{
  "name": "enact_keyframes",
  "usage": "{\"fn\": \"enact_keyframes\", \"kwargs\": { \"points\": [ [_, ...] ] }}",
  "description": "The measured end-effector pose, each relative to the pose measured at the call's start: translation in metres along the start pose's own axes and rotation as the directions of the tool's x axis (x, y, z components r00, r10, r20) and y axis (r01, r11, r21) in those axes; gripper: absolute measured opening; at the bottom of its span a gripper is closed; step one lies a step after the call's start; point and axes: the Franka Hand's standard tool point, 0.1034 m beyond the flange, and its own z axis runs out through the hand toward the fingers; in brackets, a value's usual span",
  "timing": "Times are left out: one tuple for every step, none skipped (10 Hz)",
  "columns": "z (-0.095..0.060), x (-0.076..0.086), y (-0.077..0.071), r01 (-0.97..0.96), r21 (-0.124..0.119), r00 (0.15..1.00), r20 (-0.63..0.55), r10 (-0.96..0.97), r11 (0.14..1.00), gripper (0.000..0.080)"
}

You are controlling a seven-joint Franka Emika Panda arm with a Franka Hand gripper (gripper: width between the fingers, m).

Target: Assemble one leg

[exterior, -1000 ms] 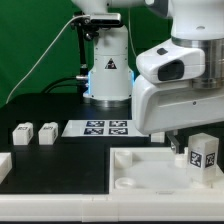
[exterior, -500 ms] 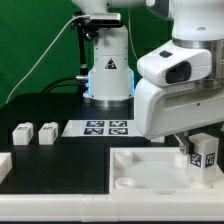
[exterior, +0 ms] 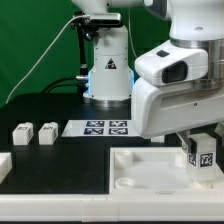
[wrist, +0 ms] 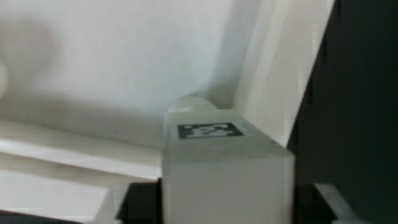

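Note:
My gripper (exterior: 199,151) is shut on a white leg (exterior: 205,160) with a black-and-white marker on its face. It holds the leg upright over the near right corner of the large white panel (exterior: 150,165). In the wrist view the leg (wrist: 222,160) fills the space between the jaws of the gripper (wrist: 222,207), its tip pointing at a corner of the panel (wrist: 107,80). I cannot tell whether the leg touches the panel. Two more legs (exterior: 22,132) (exterior: 46,132) lie on the black table at the exterior view's left.
The marker board (exterior: 100,128) lies flat behind the panel, in front of the robot base (exterior: 107,75). Another white part (exterior: 4,165) sticks in at the exterior view's left edge. A green backdrop stands behind the table.
The held leg has turned slightly in place over the panel's corner, so its marker face now looks different. The arm has hardly shifted. The loose legs have not moved.

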Motion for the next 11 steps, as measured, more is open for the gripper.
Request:
{"fn": "enact_keyframes", "kwargs": {
  "points": [
    [0.0000, 0.0026, 0.0024, -0.064, 0.001, 0.998, -0.021, 0.064, 0.998, 0.0301],
    [0.0004, 0.0038, 0.0029, -0.264, 0.007, 0.964, -0.038, 0.264, 0.965, 0.0301],
    [0.0005, 0.0039, 0.0032, -0.402, 0.013, 0.915, -0.038, 0.402, 0.916, 0.0299],
    [0.0005, 0.0042, 0.0034, -0.502, 0.019, 0.864, -0.038, 0.503, 0.864, 0.0299],
    [0.0007, 0.0041, 0.0035, -0.627, 0.022, 0.778, -0.036, 0.628, 0.778, 0.0299],
    [0.0008, 0.0041, 0.0035, -0.686, 0.024, 0.727, -0.035, 0.686, 0.727, 0.0299],
    [0.0009, 0.0042, 0.0027, -0.787, 0.031, 0.616, -0.028, 0.788, 0.616, 0.0299],
    [0.0012, 0.0043, 0.0013, -0.861, 0.035, 0.508, -0.023, 0.861, 0.508, 0.0299],
    [0.0019, 0.0045, -0.0024, -0.901, 0.034, 0.433, -0.023, 0.901, 0.433, 0.0299],
    [0.0018, 0.0053, -0.0033, -0.948, 0.046, 0.314, -0.007, 0.949, 0.314, 0.0299],
    [0.0019, 0.0053, -0.0030, -0.957, 0.050, 0.285, 0.002, 0.959, 0.284, 0.0299]
  ]
}}
